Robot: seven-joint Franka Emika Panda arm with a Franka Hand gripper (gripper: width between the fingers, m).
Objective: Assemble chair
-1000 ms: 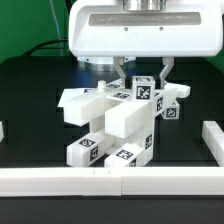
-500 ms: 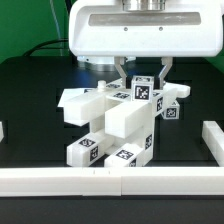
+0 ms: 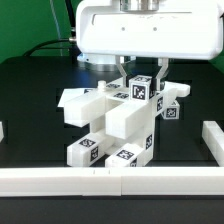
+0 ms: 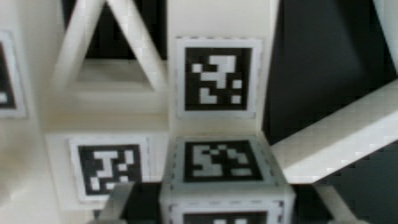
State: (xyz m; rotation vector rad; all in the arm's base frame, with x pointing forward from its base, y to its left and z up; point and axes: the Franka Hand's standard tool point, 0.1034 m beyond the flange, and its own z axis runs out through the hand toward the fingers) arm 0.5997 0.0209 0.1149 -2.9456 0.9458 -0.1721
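Note:
The chair's white parts stand clustered mid-table. A seat slab [image 3: 84, 103] lies toward the exterior view's left. A long block [image 3: 132, 118] slopes down to tagged leg blocks [image 3: 88, 149] in front. My gripper [image 3: 143, 84] hangs over the top of the pile, shut on a small upright tagged block [image 3: 143, 92], one finger on each side. In the wrist view that block [image 4: 217, 160] sits between my fingers [image 4: 121, 200], with my gripper [image 4: 222, 205] low in the picture. Behind the block are the slanted white bars of the X-braced panel [image 4: 107, 45].
Long white border rails run along the front [image 3: 110, 181] and down the exterior view's right [image 3: 212, 140]. Another tagged block [image 3: 172, 110] sits just right of the held one. The table top [image 3: 35, 90] is black, with a black cable [image 3: 45, 45] at the back left.
The arm's white body has turned a little. The held block has turned a little too; the other parts have not visibly moved.

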